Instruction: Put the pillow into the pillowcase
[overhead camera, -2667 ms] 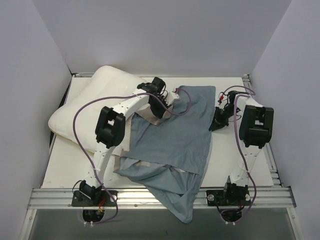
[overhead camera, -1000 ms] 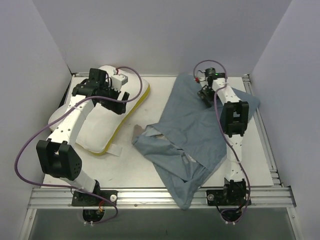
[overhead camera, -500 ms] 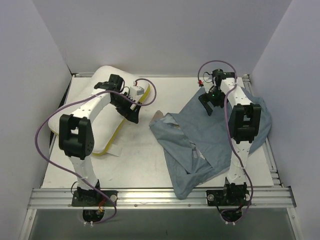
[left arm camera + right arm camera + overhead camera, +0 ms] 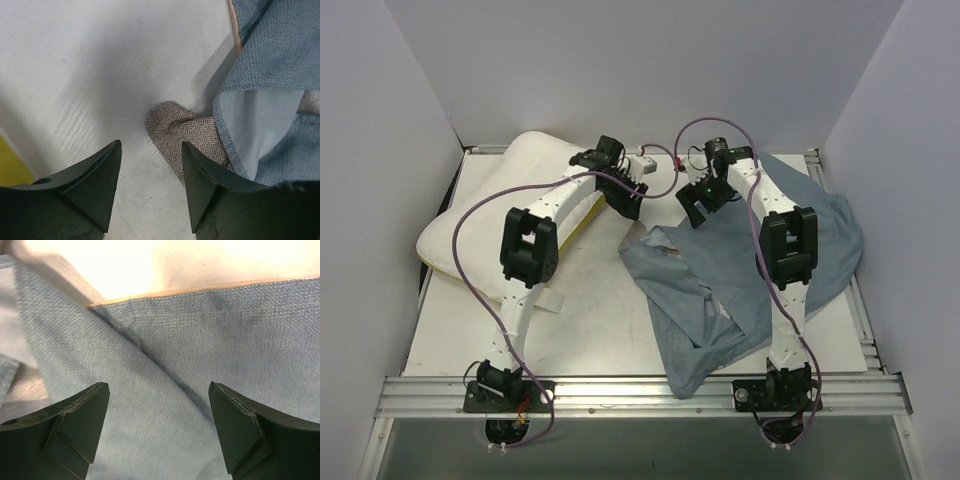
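— What moved?
— The left gripper [image 4: 628, 197] left the pillow [image 4: 490, 215], back left, for the pillowcase [image 4: 720, 270] corner. The right gripper [image 4: 697, 203] hangs over it too. Both jaws open, empty. Maybe they'll open it.

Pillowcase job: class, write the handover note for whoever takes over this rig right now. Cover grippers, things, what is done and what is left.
Left gripper: open, empty, over bare table beside the herringbone corner of the pillowcase.
Right gripper: open, empty, over the pillowcase's far part.
Pillow: far left, fully outside the pillowcase.
Pillowcase: crumpled on the right side, reaching the near edge; its opening cannot be made out.
Done: nothing inserted.
Left: find and open the case, slide the pillow in.
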Robot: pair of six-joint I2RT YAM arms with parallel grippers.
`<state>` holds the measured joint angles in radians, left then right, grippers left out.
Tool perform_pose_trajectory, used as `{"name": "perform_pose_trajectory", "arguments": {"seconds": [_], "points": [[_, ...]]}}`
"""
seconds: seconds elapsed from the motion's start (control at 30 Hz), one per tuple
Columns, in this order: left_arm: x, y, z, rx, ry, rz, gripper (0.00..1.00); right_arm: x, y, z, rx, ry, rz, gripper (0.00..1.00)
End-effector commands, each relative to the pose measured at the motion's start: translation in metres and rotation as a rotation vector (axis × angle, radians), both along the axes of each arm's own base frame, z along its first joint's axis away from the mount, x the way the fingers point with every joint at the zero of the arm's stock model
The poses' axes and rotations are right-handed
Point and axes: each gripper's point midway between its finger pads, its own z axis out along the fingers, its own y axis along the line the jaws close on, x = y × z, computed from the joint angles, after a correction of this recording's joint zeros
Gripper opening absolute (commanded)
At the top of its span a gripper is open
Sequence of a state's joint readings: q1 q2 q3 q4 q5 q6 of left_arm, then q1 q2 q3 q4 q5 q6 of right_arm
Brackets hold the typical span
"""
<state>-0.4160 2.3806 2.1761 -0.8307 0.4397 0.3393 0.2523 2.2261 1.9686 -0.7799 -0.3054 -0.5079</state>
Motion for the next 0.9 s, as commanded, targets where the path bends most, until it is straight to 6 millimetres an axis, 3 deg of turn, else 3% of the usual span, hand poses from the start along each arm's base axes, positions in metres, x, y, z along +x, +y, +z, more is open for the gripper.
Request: {"name": "perform_pose_trajectory", "arguments": {"seconds": [0.0,0.23,0.3,0.37,0.47,0.5,0.53,0.6,0.73,0.77,0.8,0.87], "points": [[0.004,-0.007,-0.012,-0.014,0.057,0.086,0.59,0.009,0.003,-0.021,0.026,-0.004,-0.017,0.84],[-0.017,-0.018,-0.042,0.006,0.115,0.066,0.58,0.005,-0.004,-0.052,-0.038,0.054,-0.086,0.79],[-0.018,-0.015,-0.051,0.046,0.103,0.076,0.49,0.000,-0.007,-0.060,-0.069,0.072,-0.105,0.70],[-0.019,-0.011,-0.061,0.094,0.094,0.084,0.43,0.005,-0.008,-0.058,-0.095,0.047,-0.120,0.69],[-0.018,-0.006,-0.066,0.129,0.084,0.097,0.31,0.007,-0.011,-0.064,-0.139,0.045,-0.142,0.53],[-0.017,-0.005,-0.064,0.127,0.082,0.100,0.26,0.005,-0.013,-0.065,-0.146,0.048,-0.138,0.32],[-0.017,-0.003,-0.064,0.129,0.081,0.105,0.14,0.004,-0.013,-0.065,-0.150,0.051,-0.131,0.20],[-0.020,-0.001,-0.056,0.121,0.089,0.100,0.03,0.003,-0.019,-0.064,-0.159,0.052,-0.139,0.00],[-0.025,0.023,-0.026,0.112,0.109,0.136,0.00,0.009,-0.042,-0.037,-0.116,0.019,-0.232,0.00],[-0.026,0.031,-0.020,0.114,0.111,0.152,0.00,0.013,-0.047,-0.022,-0.094,-0.009,-0.272,0.00],[-0.023,0.048,0.001,0.102,0.093,0.195,0.00,0.015,-0.054,-0.014,-0.077,-0.019,-0.303,0.00],[-0.030,0.072,0.007,0.116,0.109,0.244,0.00,0.022,-0.079,0.007,-0.042,-0.055,-0.389,0.00]]}}
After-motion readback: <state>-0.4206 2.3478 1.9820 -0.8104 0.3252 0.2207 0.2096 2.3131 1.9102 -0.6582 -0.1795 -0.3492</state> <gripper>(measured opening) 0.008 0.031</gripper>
